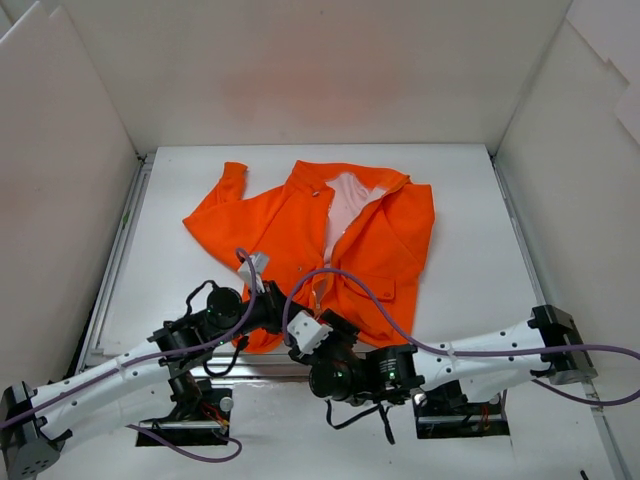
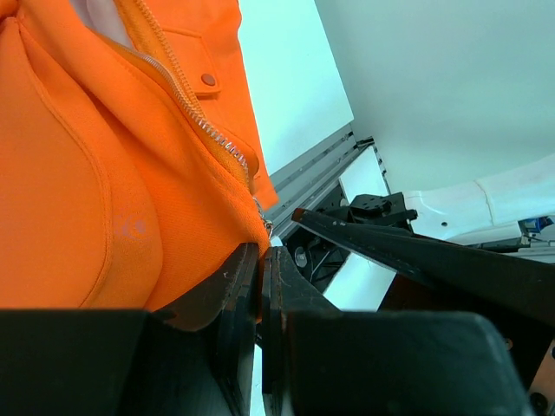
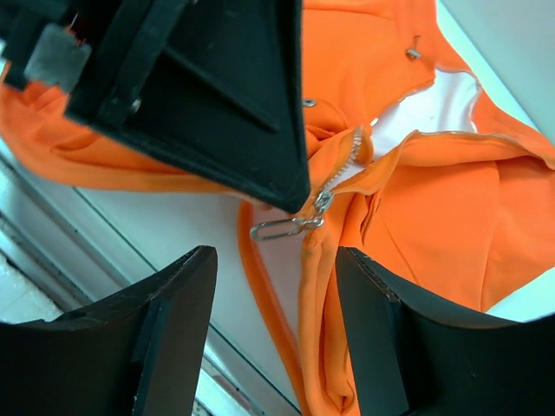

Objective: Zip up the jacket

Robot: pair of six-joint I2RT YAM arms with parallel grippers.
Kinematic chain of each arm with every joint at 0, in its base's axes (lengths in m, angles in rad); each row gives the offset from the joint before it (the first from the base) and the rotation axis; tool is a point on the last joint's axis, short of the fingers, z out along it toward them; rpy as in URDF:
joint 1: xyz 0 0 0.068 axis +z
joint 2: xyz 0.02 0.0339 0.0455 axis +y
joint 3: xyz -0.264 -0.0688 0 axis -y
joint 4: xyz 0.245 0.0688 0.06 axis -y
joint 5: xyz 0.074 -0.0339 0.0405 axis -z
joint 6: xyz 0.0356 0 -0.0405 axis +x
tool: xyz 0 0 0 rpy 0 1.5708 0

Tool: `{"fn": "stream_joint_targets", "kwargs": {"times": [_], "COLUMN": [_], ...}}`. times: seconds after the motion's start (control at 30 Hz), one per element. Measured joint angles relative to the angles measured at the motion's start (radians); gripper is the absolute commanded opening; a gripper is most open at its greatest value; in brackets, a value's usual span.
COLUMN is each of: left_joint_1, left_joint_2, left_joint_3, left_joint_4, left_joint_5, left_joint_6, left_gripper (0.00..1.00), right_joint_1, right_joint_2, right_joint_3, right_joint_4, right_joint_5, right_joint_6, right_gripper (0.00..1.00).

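The orange jacket lies flat on the white table, collar far, hem toward me, its front open with pale lining showing. My left gripper is shut on the jacket's bottom hem beside the zipper; in the left wrist view its jaws are pressed together at the orange fabric, under the silver zipper teeth. My right gripper is open just before the hem. The metal zipper pull hangs from the slider between and beyond its fingers, untouched.
White walls enclose the table on three sides. A metal rail runs along the table's near edge under the hem. The left gripper's black body fills the upper left of the right wrist view, close to the slider.
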Motion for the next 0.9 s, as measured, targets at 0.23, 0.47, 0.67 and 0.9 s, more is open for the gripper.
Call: {"fn": "stream_joint_targets", "kwargs": {"times": [0.23,0.47,0.67,0.9], "left_joint_1": [0.0,0.0,0.0,0.006], "left_joint_2": [0.001,0.0,-0.003,-0.017], "left_joint_3": [-0.002,-0.009,-0.01,-0.01], "left_joint_4": [0.005,0.007,0.006,0.002], "left_joint_5": [0.014,0.018,0.018,0.006], "left_joint_6": [-0.01,-0.022,-0.022,-0.022], "left_gripper": [0.0,0.0,0.0,0.0], "right_joint_1": [0.0,0.001,0.005,0.01], "right_joint_2": [0.013,0.083,0.097,0.095], "right_joint_3": [-0.007,-0.007,-0.007,-0.006], "right_joint_4": [0.089,0.11,0.103,0.07], "right_joint_5": [0.06,0.065,0.108,0.136], "right_joint_6": [-0.002,0.003,0.026,0.063], "right_gripper": [0.52,0.51,0.33,0.04]}}
